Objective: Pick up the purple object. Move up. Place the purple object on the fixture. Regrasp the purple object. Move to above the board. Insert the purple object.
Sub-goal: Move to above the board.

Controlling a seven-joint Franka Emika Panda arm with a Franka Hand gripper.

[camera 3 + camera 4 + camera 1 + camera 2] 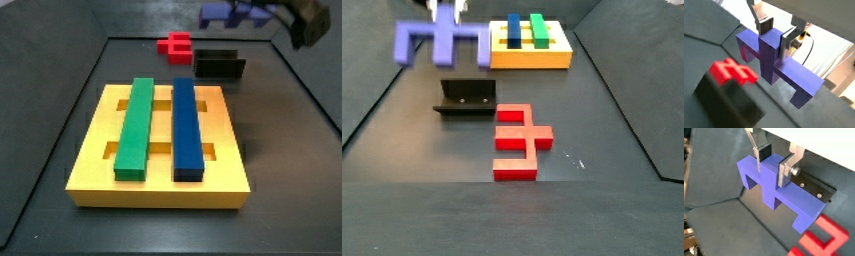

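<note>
Your end effector grips the purple object by its central stem — held aloft above the fixture, with the red block lying just beyond it.

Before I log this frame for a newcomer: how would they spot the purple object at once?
Start at the big yellow board with its green and blue bars; beside it stands the dark fixture. Above that hangs the purple object, held off the floor in the gripper. Unlike the red block, it is purple and airborne.
</note>
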